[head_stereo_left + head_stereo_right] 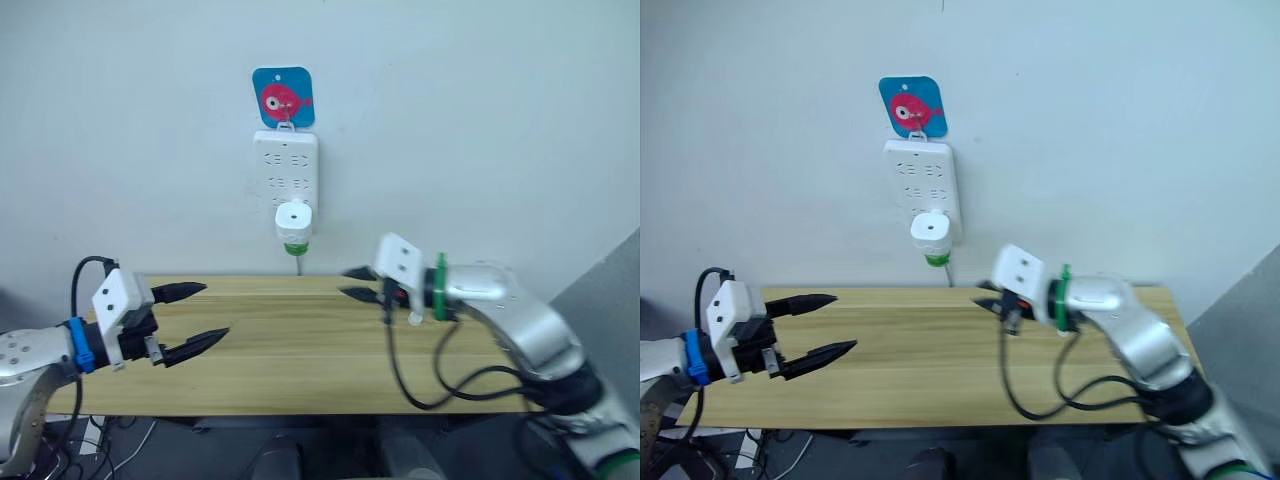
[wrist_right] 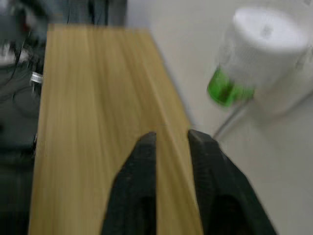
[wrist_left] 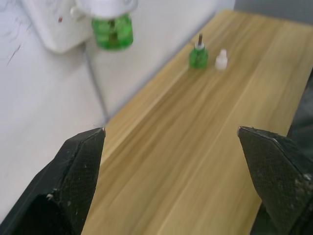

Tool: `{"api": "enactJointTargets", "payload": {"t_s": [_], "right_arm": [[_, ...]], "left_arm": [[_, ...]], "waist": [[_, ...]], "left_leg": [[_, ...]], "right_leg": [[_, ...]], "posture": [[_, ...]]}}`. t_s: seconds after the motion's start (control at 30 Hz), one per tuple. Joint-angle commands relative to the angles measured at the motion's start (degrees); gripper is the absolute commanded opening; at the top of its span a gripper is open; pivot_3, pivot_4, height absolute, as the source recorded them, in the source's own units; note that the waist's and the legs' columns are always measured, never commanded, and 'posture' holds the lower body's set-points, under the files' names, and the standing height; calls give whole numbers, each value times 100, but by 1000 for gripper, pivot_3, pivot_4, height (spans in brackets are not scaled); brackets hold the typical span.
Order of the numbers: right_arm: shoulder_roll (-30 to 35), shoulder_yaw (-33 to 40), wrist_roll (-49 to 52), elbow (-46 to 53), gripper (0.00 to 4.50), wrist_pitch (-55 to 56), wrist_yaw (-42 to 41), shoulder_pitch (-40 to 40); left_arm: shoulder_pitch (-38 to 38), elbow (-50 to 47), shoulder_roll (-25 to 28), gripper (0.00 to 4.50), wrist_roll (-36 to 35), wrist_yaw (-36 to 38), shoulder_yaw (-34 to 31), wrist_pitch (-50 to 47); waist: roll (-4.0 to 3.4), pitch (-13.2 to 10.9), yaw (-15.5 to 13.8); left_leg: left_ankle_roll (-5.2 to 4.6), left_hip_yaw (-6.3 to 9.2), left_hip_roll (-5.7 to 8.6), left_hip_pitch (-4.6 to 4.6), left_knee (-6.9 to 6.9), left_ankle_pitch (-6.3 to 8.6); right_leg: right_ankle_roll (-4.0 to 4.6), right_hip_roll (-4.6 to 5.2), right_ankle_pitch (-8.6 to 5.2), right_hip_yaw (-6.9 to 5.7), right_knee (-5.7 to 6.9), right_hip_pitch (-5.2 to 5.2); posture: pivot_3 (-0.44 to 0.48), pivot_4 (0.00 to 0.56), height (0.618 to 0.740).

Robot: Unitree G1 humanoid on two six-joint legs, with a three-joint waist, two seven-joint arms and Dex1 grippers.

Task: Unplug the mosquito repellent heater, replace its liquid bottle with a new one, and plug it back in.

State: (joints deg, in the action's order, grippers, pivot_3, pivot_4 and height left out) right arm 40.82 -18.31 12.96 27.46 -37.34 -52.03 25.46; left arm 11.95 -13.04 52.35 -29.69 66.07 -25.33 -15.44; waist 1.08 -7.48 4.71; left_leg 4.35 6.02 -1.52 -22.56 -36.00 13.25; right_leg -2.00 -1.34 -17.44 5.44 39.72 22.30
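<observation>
The white mosquito repellent heater [image 1: 294, 219] is plugged into the lower part of a white power strip [image 1: 285, 165] on the wall, with a green liquid bottle [image 1: 295, 247] screwed in under it. A second green bottle [image 3: 198, 55] with a bare wick stands on the wooden table [image 1: 300, 365], a small white cap [image 3: 221, 58] beside it. My left gripper [image 1: 203, 314] hovers wide open and empty over the table's left part. My right gripper [image 1: 348, 282] hangs over the table's right part, pointing towards the heater, its fingers a narrow gap apart with nothing between them.
A blue card with a pink fish [image 1: 283, 97] hangs above the power strip. The strip's cord [image 1: 297, 265] drops behind the table. A black cable [image 1: 430, 385] loops from my right wrist over the table's front right.
</observation>
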Motion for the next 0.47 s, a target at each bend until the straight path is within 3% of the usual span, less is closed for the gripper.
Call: {"api": "enactJointTargets", "payload": {"t_s": [0.03, 0.23, 0.47], "right_arm": [[758, 720, 220, 195, 2381, 339, -631, -154], [2009, 1513, 72, -431, 4475, 1210, -1264, -589], [2255, 1941, 167, -916, 4475, 1640, -1480, -745]], "left_arm": [[-70, 262, 326, 4500, 130, 375, -177, 243], [-120, 137, 791, 4500, 377, 183, -21, -405], [-311, -58, 710, 4500, 384, -145, 103, -831]], "waist": [[2, 5, 9], [12, 36, 44], [24, 64, 50]], "left_leg": [[0, -7, -2, 1, 0, 0], [-1, -28, -7, 13, -1, 0], [-1, -44, -7, 24, -4, 0]], "right_leg": [[0, 0, 0, 2, 0, 2], [-1, 2, 2, 8, 6, 0], [-6, 7, 5, 16, 15, -2]], "posture": [[-31, 18, 740], [-32, 0, 740], [-43, 0, 740]]}}
